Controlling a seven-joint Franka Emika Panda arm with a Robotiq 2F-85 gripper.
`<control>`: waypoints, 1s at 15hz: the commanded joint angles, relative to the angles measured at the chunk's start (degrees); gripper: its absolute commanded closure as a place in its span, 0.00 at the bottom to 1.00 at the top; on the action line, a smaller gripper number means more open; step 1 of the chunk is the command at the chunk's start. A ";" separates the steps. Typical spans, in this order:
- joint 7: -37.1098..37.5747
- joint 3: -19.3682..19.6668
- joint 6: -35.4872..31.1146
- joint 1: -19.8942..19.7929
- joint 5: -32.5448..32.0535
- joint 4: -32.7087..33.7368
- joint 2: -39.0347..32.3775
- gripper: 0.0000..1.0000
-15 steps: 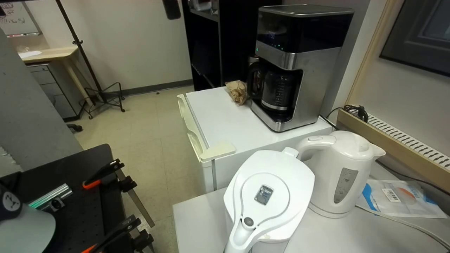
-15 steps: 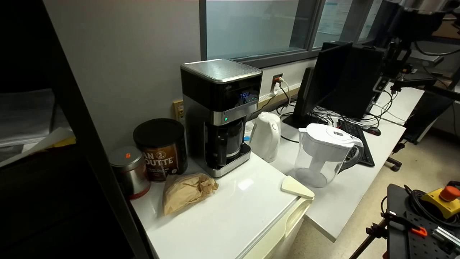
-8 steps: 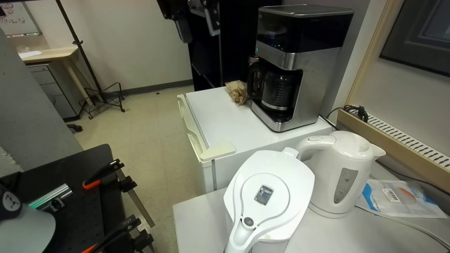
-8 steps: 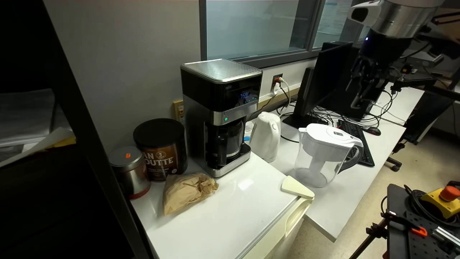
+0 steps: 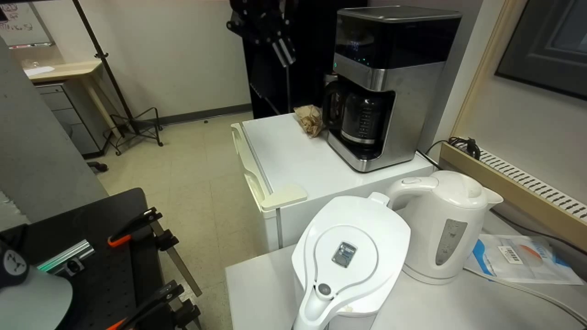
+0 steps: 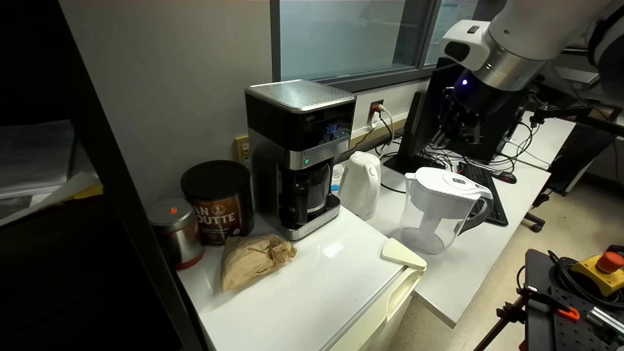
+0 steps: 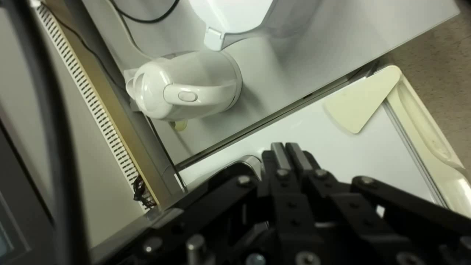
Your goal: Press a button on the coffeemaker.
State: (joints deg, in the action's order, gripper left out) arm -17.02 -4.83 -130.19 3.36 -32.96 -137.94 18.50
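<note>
Exterior view: one black, silver-banded coffeemaker (image 6: pixel 298 160), green-lit; one kettle (image 6: pixel 359 187), one pitcher (image 6: pixel 434 207) toward its four o'clock. Gripper (image 7: pixel 286 147) clenched.

Coffeemaker (image 6: pixel 292 158): 1; carafe (image 5: pixel 362 114): 1. Electric kettle (image 5: pixel 433 229): 1. Water-filter pitcher (image 5: pixel 351 275): 1. Canisters (image 6: pixel 218 202): 2 — 1 black-lidded, 1 metal-lidded. Brown paper bag (image 6: pixel 256 261): 1. Plastic packet (image 5: pixel 525 259): 1. Keyboard (image 6: pixel 498 207): 1. Mouse (image 6: pixel 505 177): 1. Red push-button (image 6: pixel 611 262): 1, on 1 yellow box (image 6: pixel 595 274). Orange-trimmed clamps (image 5: pixel 135 224): 2, tallied in an exterior view. Whiteboard (image 5: pixel 22 25): 1. Robot arm (image 6: pixel 536 29): 1. Gripper (image 7: pixel 286 145): 1, carrying 2 fingers (image 7: pixel 280 156). Cables (image 5: pixel 470 146): several, tangled, not countable. Monitors (image 6: pixel 433 114): at least 2 — partly hidden, so exact count uncertain.
</note>
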 commanded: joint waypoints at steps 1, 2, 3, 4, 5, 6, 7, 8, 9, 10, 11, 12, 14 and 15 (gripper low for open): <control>1.25 -0.63 -6.94 -0.31 -6.15 -0.06 -3.08 1.00; 2.14 -0.67 -8.73 -0.50 -7.85 0.00 -3.88 1.00; 3.19 -0.67 -10.66 -0.68 -9.63 0.13 -4.77 1.00; 4.21 -0.60 -12.21 -0.80 -11.18 0.31 -5.62 1.00; 5.96 -0.65 -13.98 -1.07 -13.24 0.54 -6.67 1.00; 7.41 -0.63 -15.34 -1.25 -15.11 0.80 -7.54 1.00; 9.65 -0.67 -16.70 -1.55 -17.41 1.17 -8.57 1.00; 11.84 -0.67 -17.96 -1.83 -19.88 1.51 -9.40 1.00; 14.83 -0.68 -19.16 -2.20 -22.89 2.01 -10.33 1.00; 17.79 -0.64 -20.14 -2.47 -25.92 2.66 -11.32 1.00; 20.62 -0.54 -20.75 -2.64 -28.82 3.35 -12.28 1.00; 23.68 -0.85 -21.41 -3.26 -31.79 4.07 -13.34 1.00; 28.58 -0.63 -22.08 -3.37 -36.53 5.45 -15.08 1.00; 30.67 -0.56 -22.21 -3.36 -38.58 6.12 -15.89 1.00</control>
State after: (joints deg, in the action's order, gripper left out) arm 7.63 -5.13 -150.82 0.67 -65.87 -134.97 6.02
